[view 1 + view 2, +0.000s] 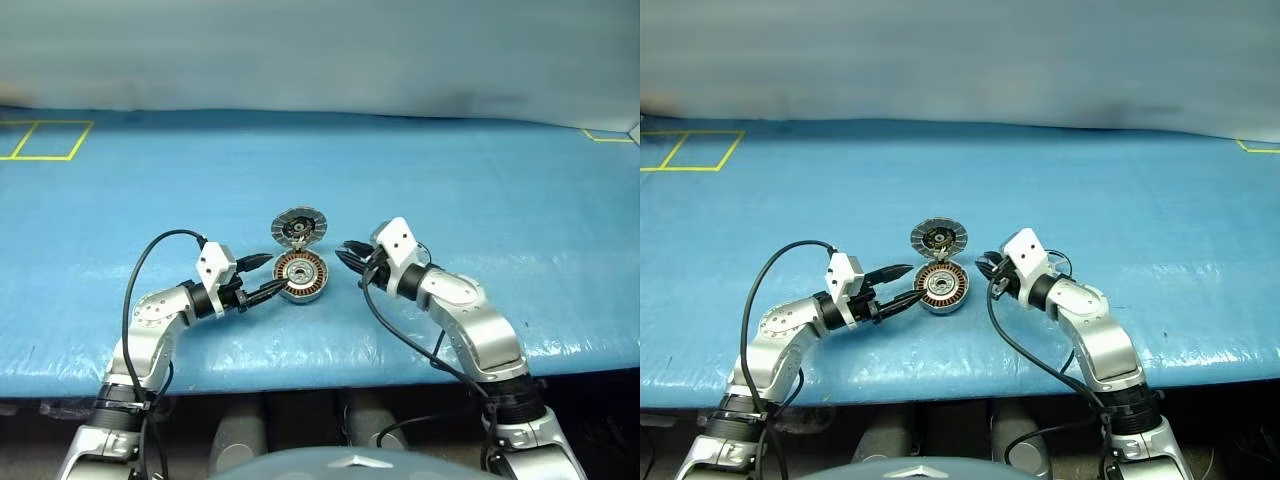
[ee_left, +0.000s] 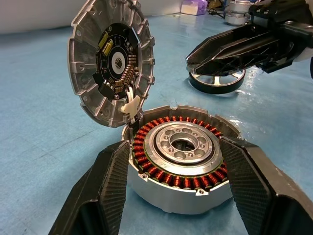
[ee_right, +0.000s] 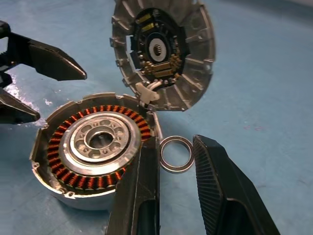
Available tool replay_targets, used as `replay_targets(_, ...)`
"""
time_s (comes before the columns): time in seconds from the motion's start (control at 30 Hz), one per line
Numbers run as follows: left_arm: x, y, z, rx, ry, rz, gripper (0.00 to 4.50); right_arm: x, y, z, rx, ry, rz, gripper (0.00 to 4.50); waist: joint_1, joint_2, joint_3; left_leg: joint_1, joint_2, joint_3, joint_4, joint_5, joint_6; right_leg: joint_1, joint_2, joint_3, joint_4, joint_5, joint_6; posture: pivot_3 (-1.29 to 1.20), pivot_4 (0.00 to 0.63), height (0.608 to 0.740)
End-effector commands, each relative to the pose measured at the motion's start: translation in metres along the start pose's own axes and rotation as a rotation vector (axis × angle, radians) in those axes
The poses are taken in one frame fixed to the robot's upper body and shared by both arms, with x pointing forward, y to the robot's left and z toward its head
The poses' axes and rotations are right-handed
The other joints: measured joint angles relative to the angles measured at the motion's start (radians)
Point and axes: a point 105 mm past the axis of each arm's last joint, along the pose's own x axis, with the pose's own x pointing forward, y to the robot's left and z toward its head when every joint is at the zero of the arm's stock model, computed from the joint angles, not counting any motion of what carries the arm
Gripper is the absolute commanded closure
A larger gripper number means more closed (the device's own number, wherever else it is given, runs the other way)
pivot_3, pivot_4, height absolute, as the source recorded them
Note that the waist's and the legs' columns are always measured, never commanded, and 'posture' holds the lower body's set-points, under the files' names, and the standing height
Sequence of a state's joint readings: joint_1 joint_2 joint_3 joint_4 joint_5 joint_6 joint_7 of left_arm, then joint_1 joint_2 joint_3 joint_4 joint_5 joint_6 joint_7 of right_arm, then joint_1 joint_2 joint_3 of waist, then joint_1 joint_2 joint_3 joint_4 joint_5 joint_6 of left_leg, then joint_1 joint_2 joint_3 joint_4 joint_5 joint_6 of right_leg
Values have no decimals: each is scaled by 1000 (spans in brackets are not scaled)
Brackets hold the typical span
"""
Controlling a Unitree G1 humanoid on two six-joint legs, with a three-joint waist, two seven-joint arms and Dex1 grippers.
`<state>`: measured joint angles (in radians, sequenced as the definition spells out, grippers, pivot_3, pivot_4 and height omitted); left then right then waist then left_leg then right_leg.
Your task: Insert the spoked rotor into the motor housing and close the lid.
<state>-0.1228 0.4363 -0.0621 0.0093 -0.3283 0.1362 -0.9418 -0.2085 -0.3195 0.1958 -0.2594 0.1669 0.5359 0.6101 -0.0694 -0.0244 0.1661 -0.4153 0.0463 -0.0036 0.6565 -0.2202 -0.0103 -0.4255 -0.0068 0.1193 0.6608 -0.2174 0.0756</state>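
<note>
Desk (image 1: 480, 190): blue sheet.
Motor housing (image 2: 181, 161): copper windings, lid (image 2: 110, 61) upright, bracketed by open left jaws (image 2: 178, 183).
Right jaws (image 3: 176, 191): narrowly parted, ring (image 3: 176, 154) held between.

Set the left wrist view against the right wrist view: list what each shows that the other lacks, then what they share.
Left wrist view alone: the right hand seen from outside, just above a dark-rimmed spoked wheel, and distant clutter at the back. Right wrist view alone: the left hand seen from outside, beside the motor housing, and the thin silver ring between the right jaws. Both: the housing with its copper windings exposed, the ribbed lid standing open at its edge, and the blue table cover.
</note>
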Motion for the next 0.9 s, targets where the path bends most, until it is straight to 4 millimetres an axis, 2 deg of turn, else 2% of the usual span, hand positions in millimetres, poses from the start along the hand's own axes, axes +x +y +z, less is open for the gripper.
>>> replay_targets(0.03,2,0,6,36,-21,-15,1329,7,14,9,-24,-27,44,3860,0,0,0,0,0,0,0,0,0,0,0,0,0,0,0,0,150,740)
replay_targets(0.3,-4,1,-3,58,18,1,1329,24,37,10,-43,-22,137,3860,1,0,0,-1,0,0,-1,0,0,-1,0,0,-1,0,0,0,150,740)
replay_targets(0.9,-7,2,-8,59,33,21,1329,35,36,4,-49,4,145,3860,1,0,0,-1,0,0,-1,0,0,-1,0,0,-1,0,-1,0,150,740)
